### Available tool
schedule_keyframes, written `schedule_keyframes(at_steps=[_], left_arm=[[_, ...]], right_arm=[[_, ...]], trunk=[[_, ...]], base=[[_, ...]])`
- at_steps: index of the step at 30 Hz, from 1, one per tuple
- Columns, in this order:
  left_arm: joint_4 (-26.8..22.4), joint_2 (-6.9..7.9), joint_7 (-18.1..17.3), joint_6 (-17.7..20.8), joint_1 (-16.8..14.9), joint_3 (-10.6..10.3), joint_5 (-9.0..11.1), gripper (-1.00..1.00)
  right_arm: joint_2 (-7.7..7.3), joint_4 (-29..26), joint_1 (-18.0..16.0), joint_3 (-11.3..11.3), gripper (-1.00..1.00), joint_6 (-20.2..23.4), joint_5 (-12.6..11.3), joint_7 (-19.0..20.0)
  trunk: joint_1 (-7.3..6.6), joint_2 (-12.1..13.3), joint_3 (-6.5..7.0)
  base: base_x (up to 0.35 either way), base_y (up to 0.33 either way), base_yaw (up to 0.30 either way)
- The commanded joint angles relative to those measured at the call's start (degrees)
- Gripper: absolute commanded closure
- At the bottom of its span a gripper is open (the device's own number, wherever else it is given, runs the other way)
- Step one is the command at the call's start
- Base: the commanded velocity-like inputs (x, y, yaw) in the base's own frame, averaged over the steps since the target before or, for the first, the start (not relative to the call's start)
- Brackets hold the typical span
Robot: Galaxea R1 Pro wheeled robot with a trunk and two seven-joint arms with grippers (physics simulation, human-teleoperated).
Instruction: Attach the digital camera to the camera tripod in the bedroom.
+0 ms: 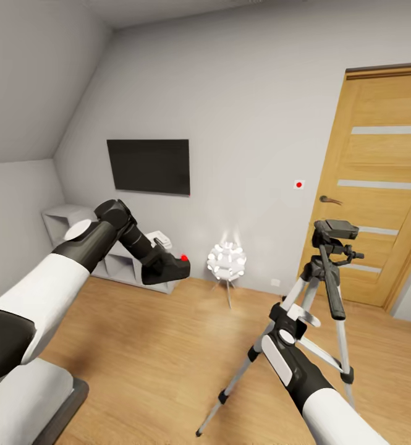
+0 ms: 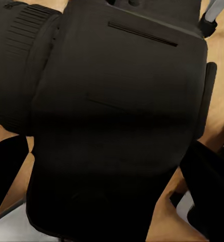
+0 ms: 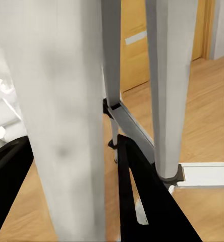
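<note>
Between left claw [image 1: 171, 267] fingers, digital camera [image 1: 175, 264].

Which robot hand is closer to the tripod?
Right. The right gripper is right at the camera tripod, with a leg between its fingers. The left gripper holds the digital camera off to the tripod's left.

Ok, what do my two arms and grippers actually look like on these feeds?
Both arms have glossy white forearm shells with black joint sections. The left arm carries a grey-white round cap at a black joint, then a ribbed black wrist running to the left gripper, which is black. The right arm shows a white oval panel and round white cap. The right gripper has black, tapering fingers. No cables or markings visible.
</note>
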Motion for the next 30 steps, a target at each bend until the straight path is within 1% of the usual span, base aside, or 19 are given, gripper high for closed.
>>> schedule_keyframes(at_steps=[1,4,7,9,12,16,20,23,24,26,27,29,30], left_arm=[[0.07,-0.06,-0.54,0.65,-0.04,-0.11,-0.53,1.00],[0.41,-0.22,-0.58,0.92,-0.04,0.38,-0.46,1.00],[0.58,-0.40,-0.70,1.08,-0.04,1.42,-0.40,1.00],[0.62,-0.50,-0.78,1.15,-0.04,1.75,-0.37,1.00],[0.69,-0.54,-0.86,1.20,-0.04,1.99,-0.35,1.00],[0.81,-0.64,-1.12,1.12,-0.04,2.03,-0.29,1.00],[1.46,-1.00,-1.34,0.92,-0.04,2.03,-0.26,1.00],[2.06,-1.10,-1.34,0.83,-0.04,2.02,-0.26,1.00],[2.22,-1.14,-1.33,0.80,-0.04,2.02,-0.26,1.00],[2.36,-1.19,-1.32,0.79,-0.04,2.02,-0.26,1.00],[2.48,-1.22,-1.32,0.77,-0.04,2.02,-0.25,1.00],[2.50,-1.27,-1.30,0.77,-0.04,2.03,-0.25,1.00],[2.51,-1.45,-1.26,0.76,-0.04,2.04,-0.25,1.00]], right_arm=[[-0.06,-0.05,-0.05,0.43,1.00,-0.31,-0.20,-0.20],[-0.06,-0.05,-0.05,0.55,1.00,0.37,-0.19,-0.21],[-0.07,-0.05,-0.05,0.61,1.00,2.37,-0.19,-0.08],[-0.08,-0.05,-0.05,0.62,1.00,3.78,-0.19,0.37],[-0.20,-0.05,-0.05,0.62,1.00,5.26,-0.10,2.27],[-0.53,-0.05,-0.05,0.63,1.00,5.82,0.30,4.87],[-1.09,-0.05,-0.05,0.62,1.00,6.07,1.69,7.20],[-1.63,-0.05,-0.05,0.53,1.00,6.13,3.37,8.40],[-2.12,-0.08,-0.05,0.48,1.00,6.14,4.27,9.11],[-2.74,-0.12,-0.05,0.42,1.00,6.12,5.02,10.02],[-3.58,-0.25,-0.05,0.35,1.00,6.13,5.71,12.03],[-4.01,-0.30,-0.05,0.36,1.00,6.15,6.00,14.13],[-4.68,-0.36,-0.05,0.38,1.00,6.16,6.37,18.31]], trunk=[[0.01,-0.06,-0.02],[0.01,-0.06,-0.02],[0.01,-0.06,-0.02],[0.01,-0.06,-0.02],[0.01,-0.06,-0.02],[0.01,-0.06,-0.02],[0.01,-0.06,-0.02],[0.01,-0.06,-0.02],[0.01,-0.06,-0.02],[0.01,-0.06,-0.02],[0.01,-0.06,-0.02],[0.01,-0.06,-0.02],[0.01,-0.06,-0.02]], base=[[-0.152,-0.315,0.000],[-0.133,-0.261,0.000],[-0.050,-0.094,0.000],[-0.019,-0.036,0.000],[-0.008,-0.016,0.000],[-0.003,-0.006,0.000],[-0.001,-0.001,0.000],[0.000,0.000,0.000],[0.000,0.000,0.000],[0.000,0.000,0.000],[0.000,0.000,0.000],[0.000,0.000,0.000],[0.000,0.000,0.000]])
